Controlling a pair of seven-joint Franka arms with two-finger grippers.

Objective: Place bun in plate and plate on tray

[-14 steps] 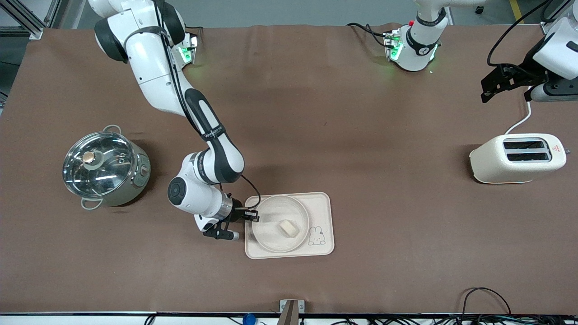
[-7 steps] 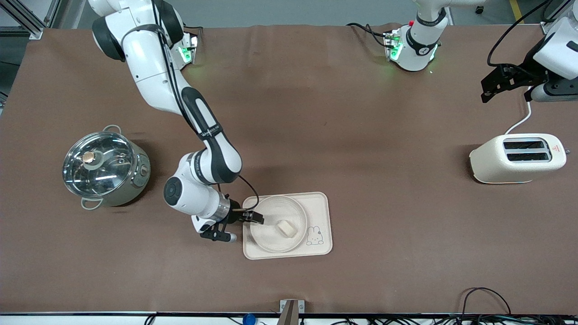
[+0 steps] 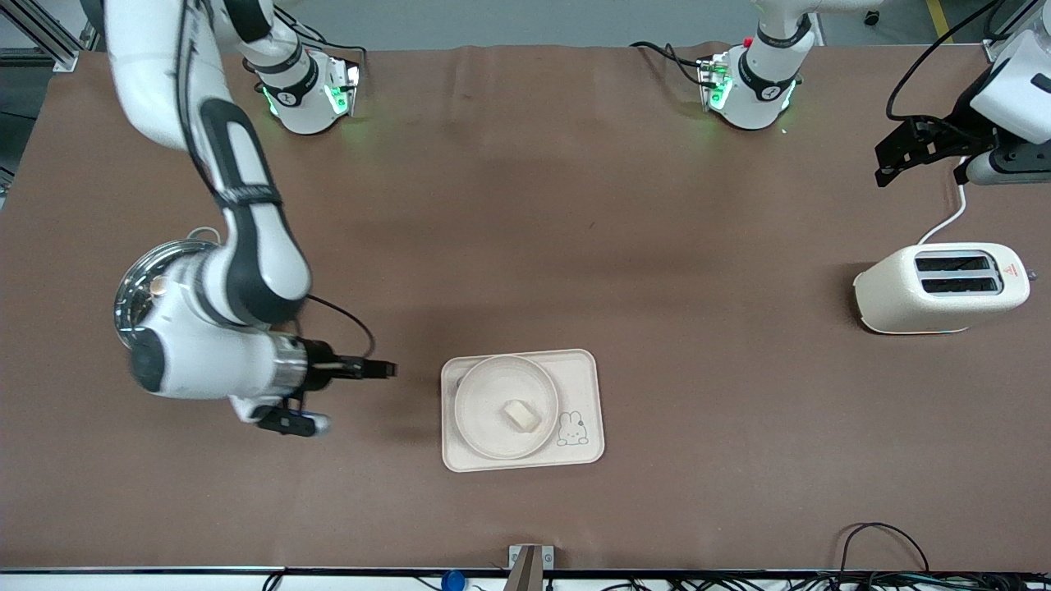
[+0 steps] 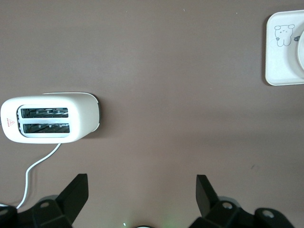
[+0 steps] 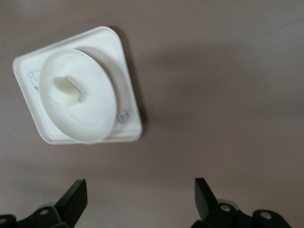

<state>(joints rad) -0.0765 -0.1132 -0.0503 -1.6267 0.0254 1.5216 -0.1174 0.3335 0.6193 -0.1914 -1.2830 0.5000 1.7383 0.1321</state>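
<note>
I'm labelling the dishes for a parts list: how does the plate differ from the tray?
The plate is round with a raised rim; the tray is rectangular with rounded corners. The plate is plain, while the tray carries a small bunny drawing. The plate is narrower and sits on the tray, which lies on the table. The plate holds the bun; the tray holds the plate. Both are cream-white.

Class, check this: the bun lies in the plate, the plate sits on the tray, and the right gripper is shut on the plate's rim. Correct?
Not quite. The bun lies in the plate on the tray, but the right gripper is open, apart from the plate, over bare table toward the right arm's end. The front view shows it.
</note>
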